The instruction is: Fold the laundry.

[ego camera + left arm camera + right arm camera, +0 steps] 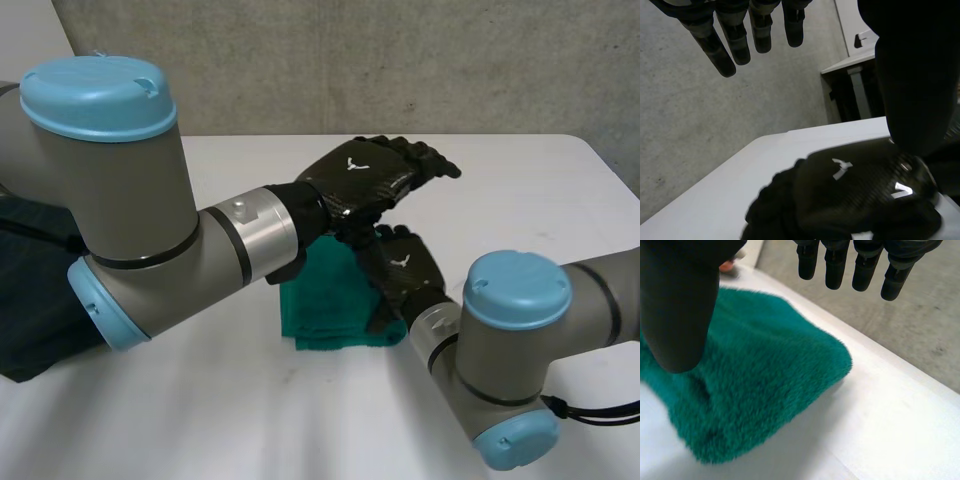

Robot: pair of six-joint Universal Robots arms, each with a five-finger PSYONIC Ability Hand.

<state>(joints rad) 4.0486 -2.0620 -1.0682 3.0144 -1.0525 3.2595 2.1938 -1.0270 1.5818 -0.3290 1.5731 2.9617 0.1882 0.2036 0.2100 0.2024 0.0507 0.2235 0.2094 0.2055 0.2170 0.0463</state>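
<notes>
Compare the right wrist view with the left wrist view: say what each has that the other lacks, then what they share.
Right wrist view: the green cloth lying on the table below the right hand, whose fingers are straight. Left wrist view: the left hand, fingers straight and holding nothing, above the back of the right hand. Shared: the white table and the right hand.

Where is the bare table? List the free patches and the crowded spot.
Crowded: the middle, left hand above right hand at the green cloth; dark cloth at the left edge. Free: the table right of the hands; the near strip in front of the green cloth.
</notes>
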